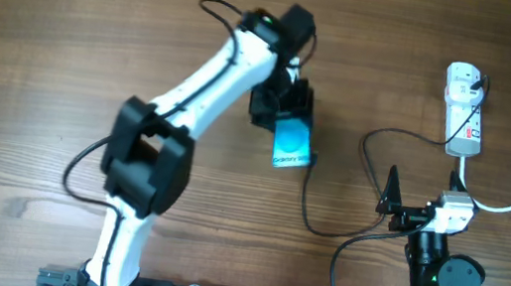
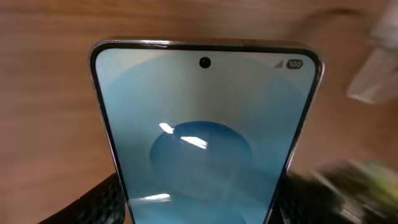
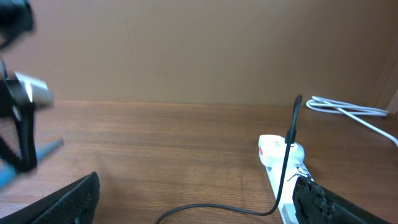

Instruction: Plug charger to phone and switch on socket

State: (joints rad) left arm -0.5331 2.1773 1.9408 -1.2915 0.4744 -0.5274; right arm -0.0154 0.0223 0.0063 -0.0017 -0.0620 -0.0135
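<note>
I read this as the early part of the plugging step. My left gripper (image 1: 289, 126) is closed across the phone (image 1: 292, 145), its dark fingers (image 2: 106, 200) pressing on both long edges. That holds the lit blue screen near the middle of the table, left of the socket (image 1: 463, 112). The phone is raised off the wood. My right gripper (image 3: 196, 199) sits at the near right with its jaws spread wide and nothing between them. The charger (image 3: 287, 155) rises just beside its right finger (image 3: 317, 200), and the cable's plug (image 3: 298, 99) stands upright in it. From there the cable trails left along the table towards the phone. The phone is not plugged in yet, but the socket at the far right already holds the charger. Next I would close the right jaws on the cable's free end by the phone and bring it to the phone's port, which I cannot see from here.
</note>
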